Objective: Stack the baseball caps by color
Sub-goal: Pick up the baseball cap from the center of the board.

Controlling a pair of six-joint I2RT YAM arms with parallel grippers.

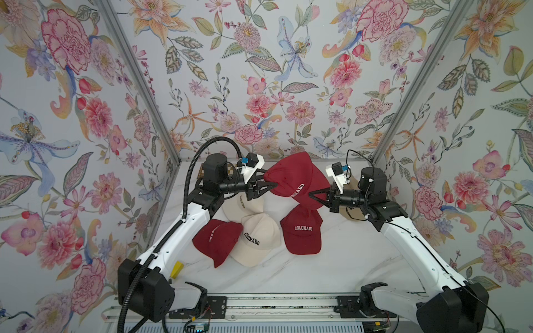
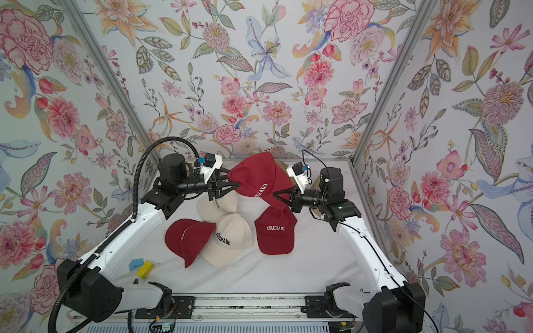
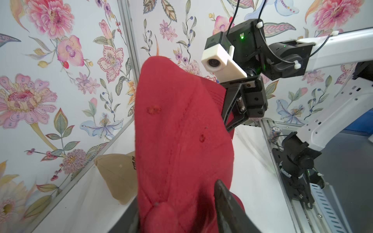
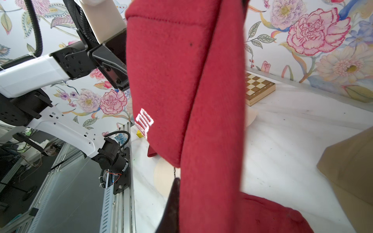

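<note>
A dark red baseball cap hangs above the back of the table, stretched between both grippers. My left gripper is closing on its crown, with fabric between the fingers. My right gripper is shut on its brim. Two more dark red caps lie on the table. A cream cap lies between them, and another cream cap lies behind it. A tan cap lies near the back right, mostly hidden under my right arm in both top views.
A checkered chessboard lies at the back left by the wall, partly hidden behind my left arm. A yellow block and a blue block lie at the front left. Floral walls close in three sides.
</note>
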